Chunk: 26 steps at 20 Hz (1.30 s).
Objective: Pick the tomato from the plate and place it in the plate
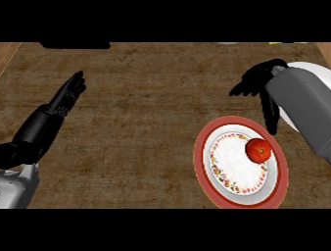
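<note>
The tomato (259, 149) sits on the red-rimmed plate (206, 169), right of centre. The right hand (259, 81) hangs above it, fingers apparently uncurled, grasping nothing. The left hand (56, 110) rests released at left. No writing legible.

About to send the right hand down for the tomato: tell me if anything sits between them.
Nothing visible does. The tomato lies uncovered on the red-rimmed plate, at its right side. The right hand hangs above and beyond it, fingers pointing left and only the thumb toward it, with only bare counter and plate rim between.
</note>
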Each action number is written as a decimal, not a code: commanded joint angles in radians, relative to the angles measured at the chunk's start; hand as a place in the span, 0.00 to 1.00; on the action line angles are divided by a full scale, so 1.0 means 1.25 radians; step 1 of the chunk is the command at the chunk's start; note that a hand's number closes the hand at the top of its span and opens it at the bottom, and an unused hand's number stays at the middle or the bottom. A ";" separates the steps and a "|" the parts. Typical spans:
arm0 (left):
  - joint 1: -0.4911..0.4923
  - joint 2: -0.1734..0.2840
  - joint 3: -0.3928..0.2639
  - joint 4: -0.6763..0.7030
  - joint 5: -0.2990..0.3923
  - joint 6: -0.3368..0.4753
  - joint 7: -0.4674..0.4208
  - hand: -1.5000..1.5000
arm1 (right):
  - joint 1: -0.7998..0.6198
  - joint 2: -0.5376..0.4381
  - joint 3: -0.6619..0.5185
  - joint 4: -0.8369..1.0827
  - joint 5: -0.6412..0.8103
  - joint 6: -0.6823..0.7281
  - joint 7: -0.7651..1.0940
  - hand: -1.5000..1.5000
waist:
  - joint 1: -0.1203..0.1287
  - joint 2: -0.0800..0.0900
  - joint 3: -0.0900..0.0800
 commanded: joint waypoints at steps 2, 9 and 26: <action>0.033 -0.024 -0.016 -0.060 -0.033 0.017 0.027 0.50 | 0.030 -0.003 0.037 0.010 0.067 0.035 -0.072 0.00 | 0.004 0.000 0.001; 0.014 -0.052 0.007 0.021 -0.066 0.008 -0.009 0.50 | 0.126 0.014 0.052 -0.068 0.106 0.033 -0.065 0.00 | -0.016 -0.004 0.000; 0.015 -0.021 0.112 -0.049 -0.017 -0.082 0.054 0.50 | 0.255 -0.024 0.075 -0.184 0.185 0.075 -0.096 0.00 | -0.018 -0.008 0.000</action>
